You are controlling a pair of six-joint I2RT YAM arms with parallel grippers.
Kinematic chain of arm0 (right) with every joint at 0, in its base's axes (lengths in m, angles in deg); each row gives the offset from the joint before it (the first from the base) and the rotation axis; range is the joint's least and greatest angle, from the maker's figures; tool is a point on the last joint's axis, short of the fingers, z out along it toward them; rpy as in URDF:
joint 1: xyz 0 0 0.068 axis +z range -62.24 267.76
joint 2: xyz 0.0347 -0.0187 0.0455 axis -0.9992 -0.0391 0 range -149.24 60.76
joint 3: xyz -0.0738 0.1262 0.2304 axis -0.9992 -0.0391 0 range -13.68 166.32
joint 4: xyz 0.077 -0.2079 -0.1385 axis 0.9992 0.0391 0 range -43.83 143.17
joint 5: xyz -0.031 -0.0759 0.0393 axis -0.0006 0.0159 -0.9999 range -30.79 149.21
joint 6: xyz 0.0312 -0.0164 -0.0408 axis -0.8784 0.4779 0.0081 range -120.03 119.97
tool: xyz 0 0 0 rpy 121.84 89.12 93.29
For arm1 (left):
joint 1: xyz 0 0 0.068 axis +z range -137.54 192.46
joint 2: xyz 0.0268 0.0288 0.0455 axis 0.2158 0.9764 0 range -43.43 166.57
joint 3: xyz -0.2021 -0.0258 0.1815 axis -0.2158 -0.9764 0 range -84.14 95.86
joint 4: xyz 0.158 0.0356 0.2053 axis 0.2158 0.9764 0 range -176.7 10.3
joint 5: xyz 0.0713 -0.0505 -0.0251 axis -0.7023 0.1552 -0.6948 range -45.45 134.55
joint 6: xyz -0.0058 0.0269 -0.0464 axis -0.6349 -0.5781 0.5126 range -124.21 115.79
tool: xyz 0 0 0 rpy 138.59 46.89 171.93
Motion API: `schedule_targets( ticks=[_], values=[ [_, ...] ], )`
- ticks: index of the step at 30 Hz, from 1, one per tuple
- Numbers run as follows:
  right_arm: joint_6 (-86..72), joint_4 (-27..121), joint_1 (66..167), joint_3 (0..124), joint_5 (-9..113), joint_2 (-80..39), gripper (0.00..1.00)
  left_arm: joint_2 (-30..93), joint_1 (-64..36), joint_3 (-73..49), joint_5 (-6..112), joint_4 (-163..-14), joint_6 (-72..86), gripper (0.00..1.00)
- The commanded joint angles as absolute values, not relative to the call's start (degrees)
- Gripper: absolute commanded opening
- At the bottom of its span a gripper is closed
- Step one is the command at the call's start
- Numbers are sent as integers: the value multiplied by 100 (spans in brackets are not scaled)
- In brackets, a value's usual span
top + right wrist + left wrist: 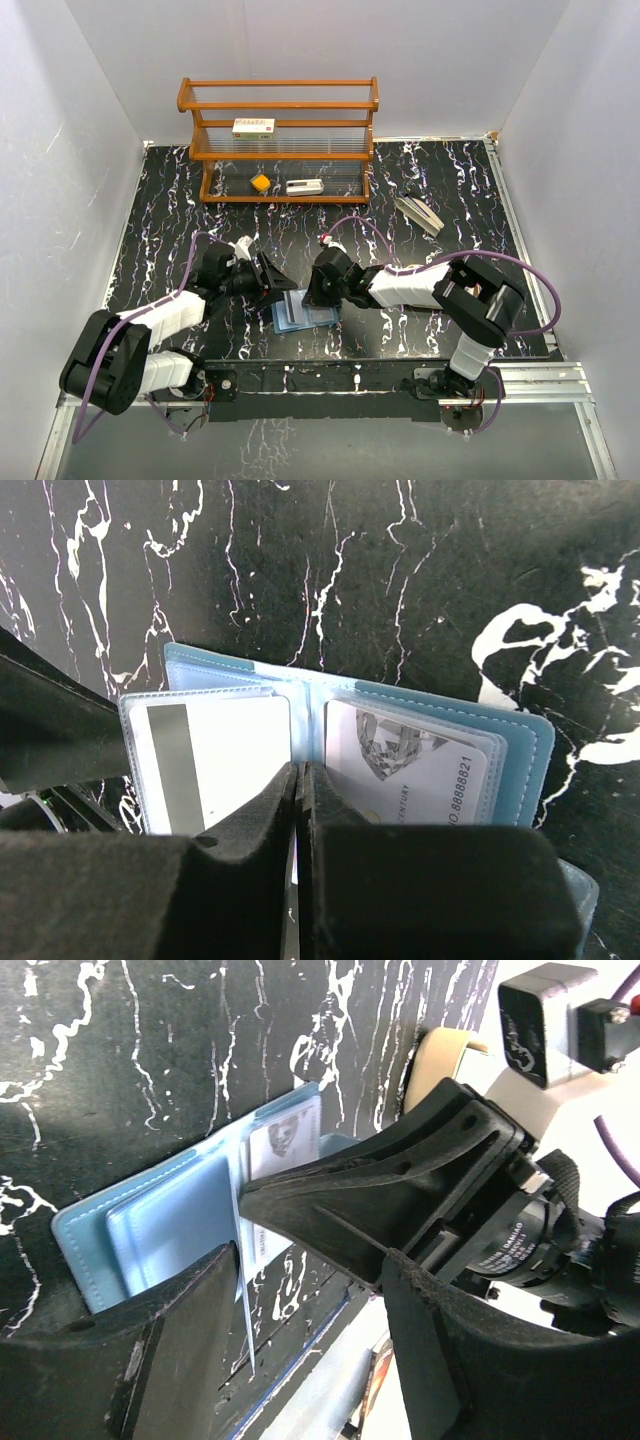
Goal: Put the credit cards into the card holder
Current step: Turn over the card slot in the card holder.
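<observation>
Low and close, left gripper (278, 288), jaws spread — right gripper (300, 785), jaws pressed together

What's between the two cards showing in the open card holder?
The right gripper, fingers pressed together, sits over the card holder between the striped card and the printed card. Right wrist view shows it.

The silvery card (420, 765) reads "ENTURY" and digits ending "8821".

Card holder (305, 316) lies open on the table (170, 220) at 6 o'clock, credit cards (225, 755) inside; rack (320, 104) stands behind at 12 o'clock.
</observation>
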State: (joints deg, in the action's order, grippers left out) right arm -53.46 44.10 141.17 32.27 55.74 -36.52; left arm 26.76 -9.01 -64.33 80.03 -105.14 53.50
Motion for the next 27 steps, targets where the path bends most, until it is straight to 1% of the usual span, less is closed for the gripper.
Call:
schedule_targets(
  ticks=[1,9,17,27],
  values=[
    [-5194,4548,14205,3202,5378,-3865,4,2615,-948,-6301,8292,-10794,5495,58],
    [-4977,4908,14208,3298,5641,-3612,15,2936,-1159,-6234,8331,-11211,5659,58],
    [-4917,5132,14207,3338,5810,-3514,16,3155,-1391,-6018,8258,-11381,5743,58],
    [-4662,5845,14199,3386,6609,-3082,22,3339,-1598,-5889,8103,-11462,5797,58]
  ],
)
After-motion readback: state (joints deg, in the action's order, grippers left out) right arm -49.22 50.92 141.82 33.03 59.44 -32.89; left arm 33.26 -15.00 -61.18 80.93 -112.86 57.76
